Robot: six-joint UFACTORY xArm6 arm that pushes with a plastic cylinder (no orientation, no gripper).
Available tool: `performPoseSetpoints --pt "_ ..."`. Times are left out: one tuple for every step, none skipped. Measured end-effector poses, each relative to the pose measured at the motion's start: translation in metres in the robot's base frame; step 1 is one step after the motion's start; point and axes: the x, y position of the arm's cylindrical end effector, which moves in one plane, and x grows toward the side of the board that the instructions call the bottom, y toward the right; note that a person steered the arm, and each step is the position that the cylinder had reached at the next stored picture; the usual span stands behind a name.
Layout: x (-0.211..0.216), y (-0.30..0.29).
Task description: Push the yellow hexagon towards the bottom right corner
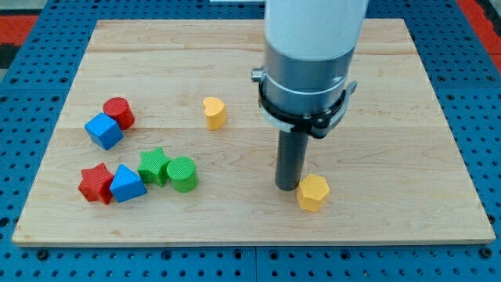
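While my tip (pixel 287 186), a bare rod with nothing to open or grasp, touches the upper-left side of the yellow hexagon (pixel 313 193), that block sits right of centre near the board's (pixel 391 94) bottom edge. I judge the push partly done, with the bottom right corner well apart.

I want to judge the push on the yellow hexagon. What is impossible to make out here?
- Camera view: whether my tip touches the yellow hexagon; it sits right at the hexagon's left, any gap too small to tell.
- The arm above the grey collar: cut off by the view's top.
- Wooden board behind the arm: hidden.
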Motion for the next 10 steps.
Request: performPoseSetpoints --pt "0.012 -0.004" --pt "0.025 0.01" --pt "0.024 0.023" --pt "0.02 0.023" --pt "0.008 0.03" --pt "0.008 0.064" --pt "0.007 0.089" --pt "0.006 0.094" --pt "0.006 0.107" --pt "0.006 0.128"
